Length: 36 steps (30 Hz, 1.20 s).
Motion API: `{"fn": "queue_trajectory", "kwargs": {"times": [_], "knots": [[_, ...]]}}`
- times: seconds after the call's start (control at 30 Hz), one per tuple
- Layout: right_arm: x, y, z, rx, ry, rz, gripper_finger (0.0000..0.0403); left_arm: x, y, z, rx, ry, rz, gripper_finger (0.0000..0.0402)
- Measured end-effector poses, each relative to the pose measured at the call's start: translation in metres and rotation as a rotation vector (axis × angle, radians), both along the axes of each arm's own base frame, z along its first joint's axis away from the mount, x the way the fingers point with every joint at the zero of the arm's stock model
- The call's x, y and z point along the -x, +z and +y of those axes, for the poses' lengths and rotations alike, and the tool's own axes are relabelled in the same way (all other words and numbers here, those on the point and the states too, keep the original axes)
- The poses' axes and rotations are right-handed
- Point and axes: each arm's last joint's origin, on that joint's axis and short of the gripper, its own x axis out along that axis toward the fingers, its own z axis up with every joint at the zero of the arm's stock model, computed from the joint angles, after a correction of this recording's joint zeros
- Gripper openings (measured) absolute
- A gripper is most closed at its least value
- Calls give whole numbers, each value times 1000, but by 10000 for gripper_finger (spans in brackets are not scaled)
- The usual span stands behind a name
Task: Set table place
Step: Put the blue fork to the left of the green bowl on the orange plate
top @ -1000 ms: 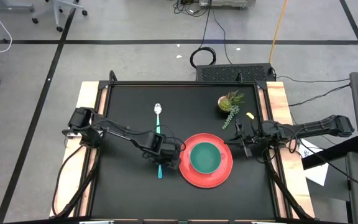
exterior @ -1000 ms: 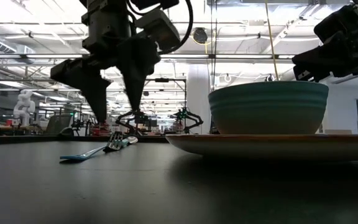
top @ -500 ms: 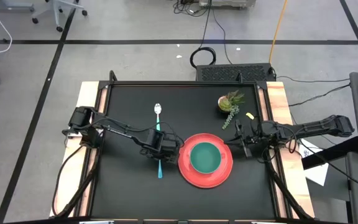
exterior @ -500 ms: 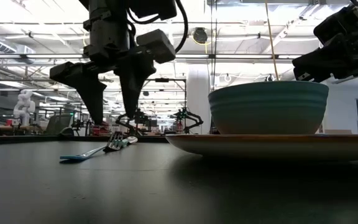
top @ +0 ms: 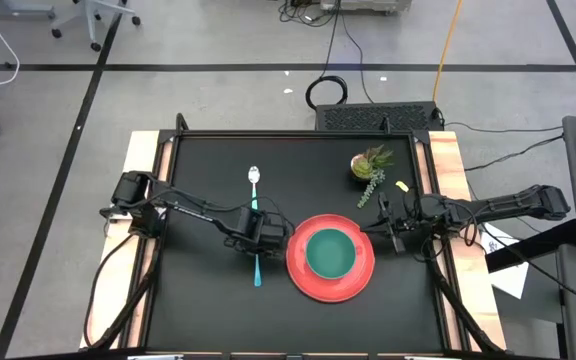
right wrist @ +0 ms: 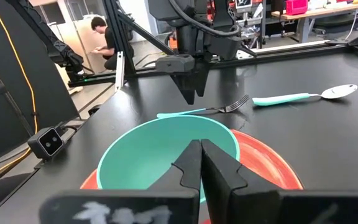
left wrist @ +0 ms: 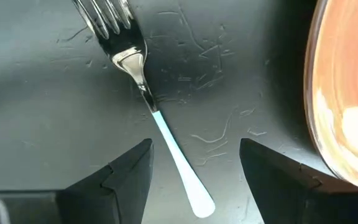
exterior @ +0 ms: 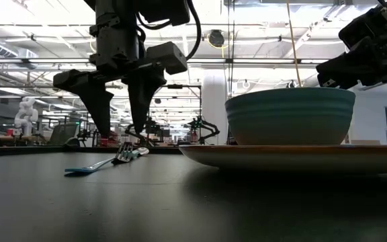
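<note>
A teal-handled fork (left wrist: 143, 93) lies flat on the black table (top: 208, 310), left of the red plate (top: 361, 283). The teal bowl (top: 330, 252) stands in the plate. My left gripper (left wrist: 194, 168) hangs open over the fork, pointing down. Its fingers stand on either side of the teal handle (left wrist: 179, 163), clear of it, as the low view also shows of my left gripper (exterior: 120, 132) and the fork (exterior: 99, 164). The spoon (top: 254, 183) lies beyond the fork, in line with it. My right gripper (right wrist: 201, 155) is shut and held level over the plate's right rim.
A small green potted plant (top: 370, 165) stands at the far right of the table. Pale wood strips (top: 144, 160) run along both short sides. A person (right wrist: 104, 37) crouches in the room beyond the table.
My left gripper has tipped and rolled a little above the fork, so that its fingers point more steeply down. It has stayed open. The fork, plate and bowl lie as before.
</note>
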Motion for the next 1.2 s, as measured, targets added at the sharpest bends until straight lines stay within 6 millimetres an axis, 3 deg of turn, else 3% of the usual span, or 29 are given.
{"fn": "queue_trajectory", "kwargs": {"times": [0.4, 0.7, 1.2], "knots": [[0, 0, 0, 0, 0, 0, 0, 2, 0, -1, -34, 18, 16, 243], [0, -1, 0, -11, -1, 10, 0, -7, -28, -7, 0, 7, 61, 243], [0, -1, 0, -11, -1, 11, 0, -8, -37, -6, -35, 9, 90, 243]]}}
